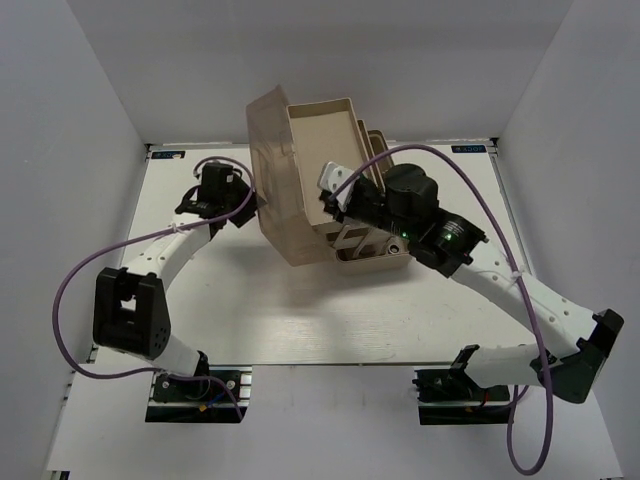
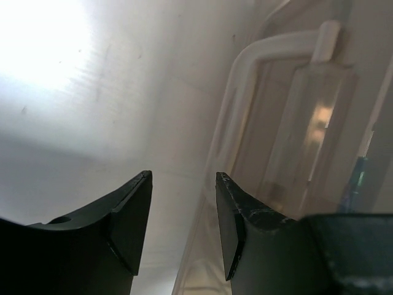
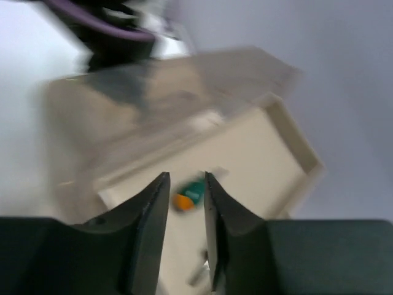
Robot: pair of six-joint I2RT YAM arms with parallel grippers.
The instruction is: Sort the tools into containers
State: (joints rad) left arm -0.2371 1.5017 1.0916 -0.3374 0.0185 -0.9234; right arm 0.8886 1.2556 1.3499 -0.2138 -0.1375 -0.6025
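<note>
The beige toolbox tub (image 1: 330,125) stands mid-table with its translucent brown lid (image 1: 275,165) swung open to the left. My right gripper (image 1: 335,200) hangs over the tub, open and empty. In the blurred right wrist view its jaws (image 3: 183,175) frame a green-handled screwdriver (image 3: 191,193) with an orange end, lying on the tub floor (image 3: 258,153). A silver tool (image 1: 350,238) lies near the tub's front. My left gripper (image 1: 250,205) is open beside the lid; in its wrist view (image 2: 181,177) the lid's handle (image 2: 245,67) is close ahead. The other tools are hidden.
Beige tray edges (image 1: 375,135) show behind the tub's right side. A thin blue sliver (image 2: 358,178) shows through the lid. White walls close in the table on the left, back and right. Purple cables loop over both arms.
</note>
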